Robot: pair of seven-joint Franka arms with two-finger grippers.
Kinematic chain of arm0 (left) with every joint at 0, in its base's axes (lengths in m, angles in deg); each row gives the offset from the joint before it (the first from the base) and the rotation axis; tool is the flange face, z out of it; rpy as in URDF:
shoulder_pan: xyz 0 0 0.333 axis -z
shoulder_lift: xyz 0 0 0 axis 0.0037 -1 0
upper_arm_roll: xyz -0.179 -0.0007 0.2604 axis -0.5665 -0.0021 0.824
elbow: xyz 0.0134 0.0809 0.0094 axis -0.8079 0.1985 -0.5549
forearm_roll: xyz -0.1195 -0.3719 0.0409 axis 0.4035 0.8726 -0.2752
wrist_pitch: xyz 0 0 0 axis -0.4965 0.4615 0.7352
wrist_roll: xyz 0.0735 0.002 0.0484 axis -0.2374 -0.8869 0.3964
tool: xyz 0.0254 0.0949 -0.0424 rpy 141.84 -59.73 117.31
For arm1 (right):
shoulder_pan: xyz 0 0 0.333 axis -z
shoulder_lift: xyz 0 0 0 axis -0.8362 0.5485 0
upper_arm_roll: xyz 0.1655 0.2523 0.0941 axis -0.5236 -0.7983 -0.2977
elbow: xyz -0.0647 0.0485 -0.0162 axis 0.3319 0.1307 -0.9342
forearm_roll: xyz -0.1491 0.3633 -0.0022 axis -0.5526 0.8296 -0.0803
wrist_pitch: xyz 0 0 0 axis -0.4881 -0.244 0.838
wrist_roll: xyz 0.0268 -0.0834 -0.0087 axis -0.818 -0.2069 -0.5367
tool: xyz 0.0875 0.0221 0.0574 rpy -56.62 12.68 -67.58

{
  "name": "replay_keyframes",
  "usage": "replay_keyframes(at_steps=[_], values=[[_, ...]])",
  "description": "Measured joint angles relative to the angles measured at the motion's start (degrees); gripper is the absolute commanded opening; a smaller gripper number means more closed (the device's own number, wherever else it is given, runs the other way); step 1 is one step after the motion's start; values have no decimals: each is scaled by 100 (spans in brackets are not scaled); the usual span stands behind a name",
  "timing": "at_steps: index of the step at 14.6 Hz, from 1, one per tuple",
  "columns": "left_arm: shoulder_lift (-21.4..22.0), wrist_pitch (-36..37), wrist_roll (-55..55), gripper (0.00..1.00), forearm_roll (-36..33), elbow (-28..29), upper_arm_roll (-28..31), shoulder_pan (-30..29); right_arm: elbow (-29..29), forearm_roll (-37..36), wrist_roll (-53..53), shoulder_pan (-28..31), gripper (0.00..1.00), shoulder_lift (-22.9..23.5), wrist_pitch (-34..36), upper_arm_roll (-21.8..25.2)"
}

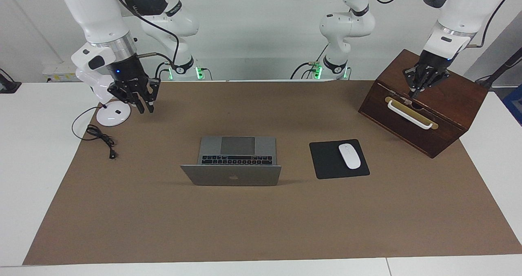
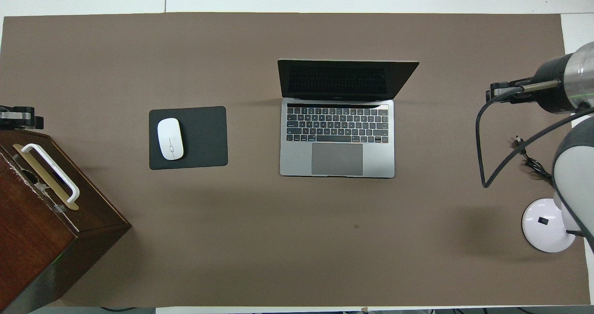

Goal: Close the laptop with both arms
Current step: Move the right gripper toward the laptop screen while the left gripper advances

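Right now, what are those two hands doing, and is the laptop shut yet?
Left hand shut, over the wooden box. Right hand empty, up by the lamp base. Laptop open, untouched. Nothing blocking it.

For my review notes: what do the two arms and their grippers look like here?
Both arms are glossy white with rounded segments, dark grey joint bands and a silver ring at the wrist. Each ends in a small black linkage gripper: left gripper, right gripper. Loose black cables run along them. A blue light glows on the right wrist, and green lights at both bases.
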State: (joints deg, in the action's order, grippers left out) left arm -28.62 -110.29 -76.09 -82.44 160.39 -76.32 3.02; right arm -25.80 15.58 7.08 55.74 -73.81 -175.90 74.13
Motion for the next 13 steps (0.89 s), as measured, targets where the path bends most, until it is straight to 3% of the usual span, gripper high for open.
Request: replay_keyframes(at_steps=[4,7,13], values=[[6,-77,0,0,276,144,-1,1,559,2,0,-54,0,489,-17,4],[139,-319,0,0,347,567,-9,62,911,2,-1,-54,0,882,-22,11],[1063,-2134,55,0,534,2640,-29,825,2118,0,-404,-276,0,1993,-10,2]])
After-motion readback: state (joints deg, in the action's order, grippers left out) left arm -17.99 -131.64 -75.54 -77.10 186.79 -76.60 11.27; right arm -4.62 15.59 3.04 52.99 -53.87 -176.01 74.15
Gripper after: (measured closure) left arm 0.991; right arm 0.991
